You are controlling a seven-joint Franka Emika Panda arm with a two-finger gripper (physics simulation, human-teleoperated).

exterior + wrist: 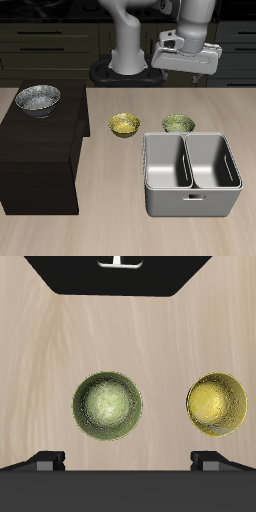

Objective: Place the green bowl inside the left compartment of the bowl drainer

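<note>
The green bowl sits on the table just behind the bowl drainer, a grey double tub. The drainer's left compartment holds nothing. My gripper hangs high above the table, over and a little behind the green bowl, open and holding nothing. In the wrist view the green bowl lies below, offset from the midline of my gripper, whose fingers stand wide apart.
A yellow-gold speckled bowl sits beside the green one. A silver metal bowl rests on a dark low cabinet at the table's side.
</note>
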